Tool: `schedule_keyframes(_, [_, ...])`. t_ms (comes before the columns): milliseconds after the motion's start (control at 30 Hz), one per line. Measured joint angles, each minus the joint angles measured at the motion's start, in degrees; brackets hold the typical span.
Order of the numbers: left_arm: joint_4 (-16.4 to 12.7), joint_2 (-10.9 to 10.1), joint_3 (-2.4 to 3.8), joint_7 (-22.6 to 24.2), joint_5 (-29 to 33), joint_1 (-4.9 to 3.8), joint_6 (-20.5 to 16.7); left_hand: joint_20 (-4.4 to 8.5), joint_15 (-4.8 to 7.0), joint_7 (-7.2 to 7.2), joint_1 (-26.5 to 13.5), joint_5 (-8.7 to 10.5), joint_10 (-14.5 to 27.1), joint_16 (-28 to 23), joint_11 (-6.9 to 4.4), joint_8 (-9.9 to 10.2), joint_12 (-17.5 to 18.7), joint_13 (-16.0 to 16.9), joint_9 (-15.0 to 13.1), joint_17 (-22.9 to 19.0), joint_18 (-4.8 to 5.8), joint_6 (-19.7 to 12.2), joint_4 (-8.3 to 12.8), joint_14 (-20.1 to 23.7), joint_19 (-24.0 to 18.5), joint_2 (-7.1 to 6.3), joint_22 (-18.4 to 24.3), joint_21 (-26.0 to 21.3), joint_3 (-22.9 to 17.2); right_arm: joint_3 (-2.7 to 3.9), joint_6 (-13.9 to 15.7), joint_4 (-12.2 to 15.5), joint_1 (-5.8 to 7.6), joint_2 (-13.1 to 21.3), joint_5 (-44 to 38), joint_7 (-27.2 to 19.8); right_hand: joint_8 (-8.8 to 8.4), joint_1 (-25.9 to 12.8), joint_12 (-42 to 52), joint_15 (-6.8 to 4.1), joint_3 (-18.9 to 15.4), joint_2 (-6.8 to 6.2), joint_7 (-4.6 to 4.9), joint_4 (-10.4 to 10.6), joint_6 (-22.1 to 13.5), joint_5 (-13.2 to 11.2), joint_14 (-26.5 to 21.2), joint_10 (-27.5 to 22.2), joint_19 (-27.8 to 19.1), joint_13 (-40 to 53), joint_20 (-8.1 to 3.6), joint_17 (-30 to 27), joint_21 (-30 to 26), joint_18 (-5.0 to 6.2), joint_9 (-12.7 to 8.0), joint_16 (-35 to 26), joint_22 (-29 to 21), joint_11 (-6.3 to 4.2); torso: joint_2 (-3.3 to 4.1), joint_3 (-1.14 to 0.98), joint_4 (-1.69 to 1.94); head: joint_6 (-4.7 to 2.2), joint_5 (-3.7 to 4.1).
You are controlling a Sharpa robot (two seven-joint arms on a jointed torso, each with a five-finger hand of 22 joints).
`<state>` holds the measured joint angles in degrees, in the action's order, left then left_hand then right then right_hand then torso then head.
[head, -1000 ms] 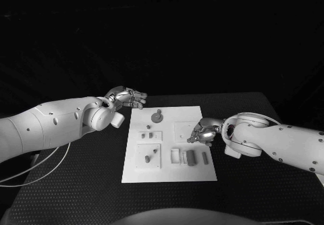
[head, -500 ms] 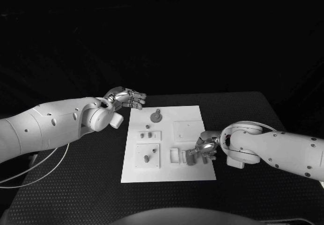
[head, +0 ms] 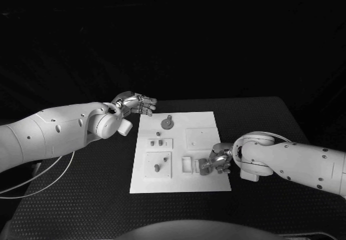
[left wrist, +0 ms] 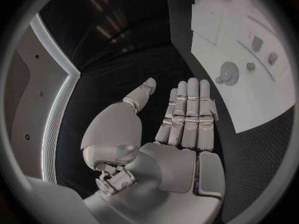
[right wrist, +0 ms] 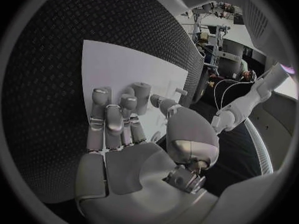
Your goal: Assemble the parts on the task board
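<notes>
The white task board (head: 209, 120) lies in the middle of the black table. On it are a round grey disc with a knob (head: 167, 123), a small peg (head: 158, 134), a plate with two small pieces (head: 160, 144), a bare square plate (head: 201, 137) and a plate with pegs (head: 158, 166). My right hand (head: 216, 161) is low over the board's near right part, on the grey cylinders (head: 202, 170) lying flat. Its fingers (right wrist: 115, 119) reach out over the board (right wrist: 118, 69) with the thumb apart and nothing visibly held. My left hand (head: 135, 104) hovers open beyond the board's far left corner, flat in its wrist view (left wrist: 181, 119).
A white cable (head: 43, 175) loops off the table's left side. In the left wrist view the board (left wrist: 212, 25) lies beside the hand, with the disc (left wrist: 228, 74) and small pieces (left wrist: 257, 44) on it. Bare black table surrounds the board.
My right hand has moved from the square plate at the board's middle right toward me and down onto the grey cylinders. The left hand has stayed put.
</notes>
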<state>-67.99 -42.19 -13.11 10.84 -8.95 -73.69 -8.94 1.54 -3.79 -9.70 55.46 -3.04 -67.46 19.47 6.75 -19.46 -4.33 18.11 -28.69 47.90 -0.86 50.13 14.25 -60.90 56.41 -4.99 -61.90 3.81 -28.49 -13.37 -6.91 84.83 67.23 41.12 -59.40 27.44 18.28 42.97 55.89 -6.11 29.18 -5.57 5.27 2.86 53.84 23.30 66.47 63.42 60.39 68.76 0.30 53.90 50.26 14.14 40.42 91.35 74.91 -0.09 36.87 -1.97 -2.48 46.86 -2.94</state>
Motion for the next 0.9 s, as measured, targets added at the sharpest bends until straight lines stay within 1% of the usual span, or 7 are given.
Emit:
schedule_keyframes(233, [-0.1,0.0,0.00,-0.1,0.0,0.01,0.1,0.22,0.00,0.00,0.0,0.00,0.0,0.0,0.00,0.0,0.0,0.0,0.0,0.0,0.00,0.0,0.0,0.0,-0.2,0.00,0.1,0.0,0.0,0.03,0.0,-1.9,-0.34,-1.2,0.2,0.1,-0.50,-0.3,0.2,-0.03,0.0,-0.30,0.00,0.0,0.0,0.0,0.0,-0.2,-0.1,-0.2,-0.11,-0.4,0.0,-0.03,0.0,0.0,0.0,-0.23,0.01,0.01,-0.01,0.21,-0.09])
schedule_keyframes(300, [-0.1,0.0,0.00,-0.1,0.0,0.01,0.1,0.21,0.00,0.00,0.0,0.00,0.0,0.0,0.00,0.0,0.0,0.0,0.0,0.0,0.00,0.0,0.0,0.0,-0.2,0.00,0.1,0.0,0.0,0.04,0.0,-2.4,-0.45,-1.6,0.4,0.1,-0.52,-0.3,0.2,-0.15,0.2,-0.30,0.00,-0.2,0.0,0.0,-0.1,-0.2,-0.2,-0.2,-0.21,-0.5,0.0,-0.33,0.2,0.0,0.0,-0.24,0.00,0.01,-0.02,0.23,-0.11])
schedule_keyframes(433, [-0.1,0.0,0.00,-0.1,0.0,0.01,0.1,0.21,0.00,0.00,0.0,0.00,0.0,0.0,0.00,0.0,0.0,0.0,0.0,0.0,0.00,0.0,0.0,0.0,-0.2,0.01,0.0,0.0,0.0,0.09,0.1,-3.3,-0.63,-2.2,0.6,0.1,-0.83,-0.3,0.2,-0.12,0.3,-0.30,0.40,-1.0,0.5,0.0,-0.5,-0.3,-0.3,-0.3,-0.30,-0.5,0.2,0.10,0.3,0.0,0.0,-0.20,0.00,0.01,-0.01,0.38,-0.18])
schedule_keyframes(567, [-0.1,0.0,0.00,-0.2,0.0,0.01,0.2,0.21,0.00,0.00,0.0,0.00,0.0,-0.2,0.00,0.0,0.0,0.0,0.0,0.0,0.00,0.0,0.0,0.0,-0.2,0.01,0.0,0.0,0.0,0.09,0.0,-4.1,-0.70,-2.8,0.8,0.1,-0.93,-0.3,0.6,-0.10,0.3,-0.27,0.71,-2.5,0.4,0.0,-0.6,-0.6,-0.5,-0.4,-0.09,-0.2,0.5,0.28,0.3,0.0,0.0,0.10,-0.01,0.01,-0.03,0.51,-0.29])
schedule_keyframes(667, [-0.1,0.0,0.00,-0.2,0.0,0.01,0.2,0.21,0.00,0.00,0.0,0.00,0.0,-0.2,0.00,0.0,0.0,0.0,0.0,0.0,0.00,0.0,0.0,0.0,-0.2,0.01,0.0,0.0,0.0,0.07,-0.1,-4.5,-0.70,-3.1,0.9,0.1,-0.94,0.1,0.9,-0.09,0.2,0.52,0.85,-3.9,0.5,0.0,-0.6,-0.6,-0.5,-0.6,-0.09,0.0,0.6,0.29,0.3,0.0,0.0,0.10,-0.02,0.02,-0.04,0.52,-0.30])
schedule_keyframes(700, [-0.1,0.0,0.00,-0.2,0.0,0.01,0.2,0.21,0.00,0.00,0.0,0.00,0.0,-0.2,0.00,0.0,0.0,0.0,0.0,0.0,0.00,0.0,0.0,0.0,-0.2,0.01,0.0,0.0,0.0,0.07,-0.1,-4.6,-0.70,-3.1,0.9,0.1,-0.93,-0.1,0.9,-0.09,0.1,1.04,0.85,-5.0,0.5,0.0,-0.6,-0.6,-0.7,-0.7,0.03,0.2,0.9,0.29,0.3,0.0,0.0,0.09,-0.02,0.02,-0.04,0.52,-0.30])
schedule_keyframes(900, [-0.1,0.0,0.00,-0.3,0.0,0.01,0.3,0.21,-0.21,0.00,0.0,0.00,0.0,-0.2,0.00,0.0,0.0,0.0,0.0,0.0,0.00,0.0,0.0,0.2,-0.2,0.01,0.1,0.0,0.0,0.06,-0.2,-4.5,-0.66,-3.1,1.0,0.1,-0.99,0.3,1.5,0.02,0.4,2.21,0.85,-10.1,0.5,-0.2,-0.7,-0.8,-0.7,-1.1,0.11,0.6,1.1,0.31,0.3,0.0,0.0,-0.06,-0.03,0.03,-0.05,0.62,-0.30])
